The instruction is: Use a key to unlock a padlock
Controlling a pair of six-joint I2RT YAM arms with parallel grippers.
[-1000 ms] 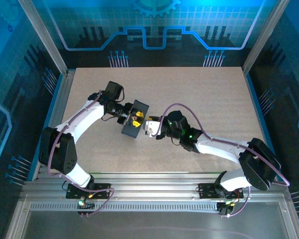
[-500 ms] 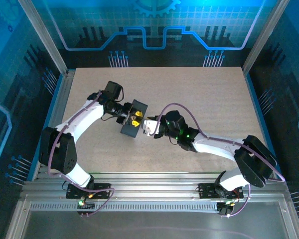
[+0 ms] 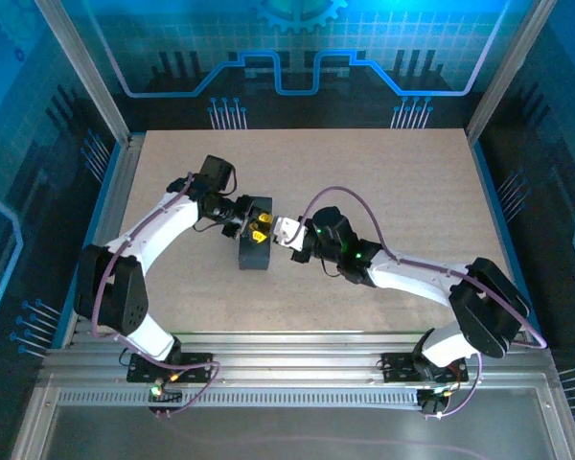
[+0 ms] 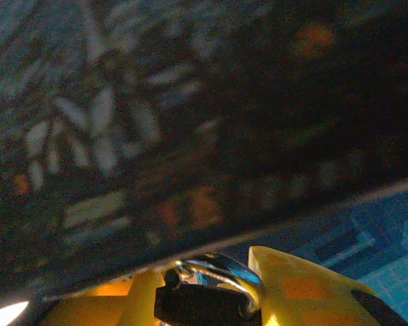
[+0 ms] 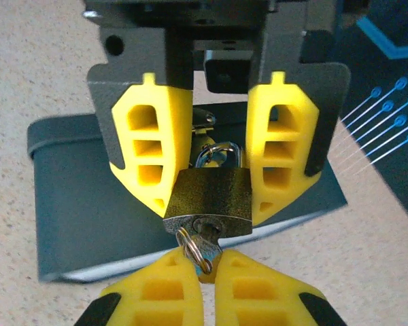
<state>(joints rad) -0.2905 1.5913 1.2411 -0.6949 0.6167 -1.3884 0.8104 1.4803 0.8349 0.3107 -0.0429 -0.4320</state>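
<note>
Inside the left gripper (image 5: 211, 204) — padlock (image 5: 208, 197) clamped, key (image 5: 205, 246) at its keyhole, right gripper (image 5: 207, 273) pinching the key.

One padlock (image 5: 208, 202), one key (image 5: 208, 238) (on what seems a single ring (image 5: 188, 245)), one box (image 5: 81, 204), two grippers (image 3: 259, 228) (image 3: 279, 230).

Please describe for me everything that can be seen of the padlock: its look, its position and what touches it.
The padlock is small, with a dull brassy-grey metal body and a shiny curved shackle that looks closed. In the right wrist view it sits in front of the dark box, shackle at the top, keyhole at the bottom. The left gripper clamps its body between yellow fingers. A key with a ring sits in the keyhole, pinched by the right gripper.
</note>
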